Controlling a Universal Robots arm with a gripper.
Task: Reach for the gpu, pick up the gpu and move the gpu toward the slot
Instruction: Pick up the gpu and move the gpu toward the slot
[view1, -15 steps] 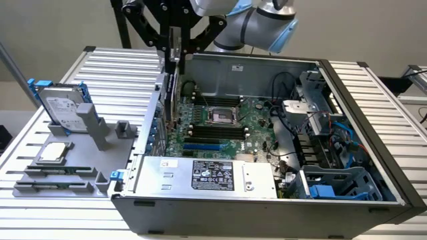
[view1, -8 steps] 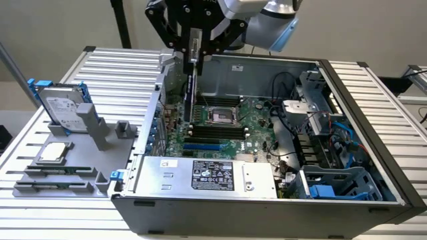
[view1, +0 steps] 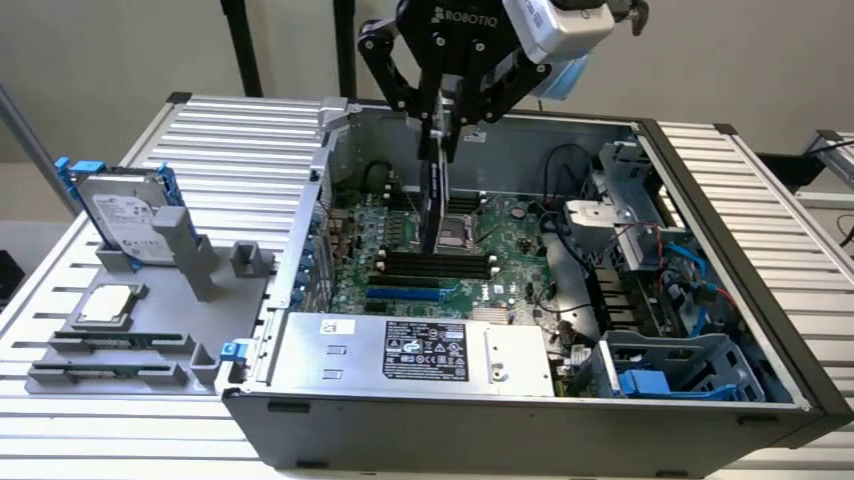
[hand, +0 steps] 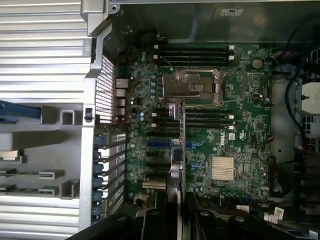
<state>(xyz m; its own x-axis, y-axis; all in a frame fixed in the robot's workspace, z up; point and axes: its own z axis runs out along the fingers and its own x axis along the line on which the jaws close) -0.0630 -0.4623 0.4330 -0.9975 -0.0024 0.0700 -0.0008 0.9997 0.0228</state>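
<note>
While the gripper (view1: 445, 128) hangs closed on the gpu (view1: 437, 190), gripping its top edge, the card dangles edge-on with its long axis running twelve to six, directly above the blue slots (view1: 404, 294) on the motherboard (view1: 514, 240) at six o'clock.

A ribbed aluminium worktop (view1: 227, 130) carries two things. An open computer case (view1: 534, 420) lies on its side over the middle and the exterior view's right, its near wall close to the worktop's near edge. Just beside it, toward the exterior view's left edge, sits a grey holder tray (view1: 127, 375). The tray bears a hard drive (view1: 123, 215) standing upright in a blue frame, and a small silver chip (view1: 110, 305) lying flat nearer the front.
</note>
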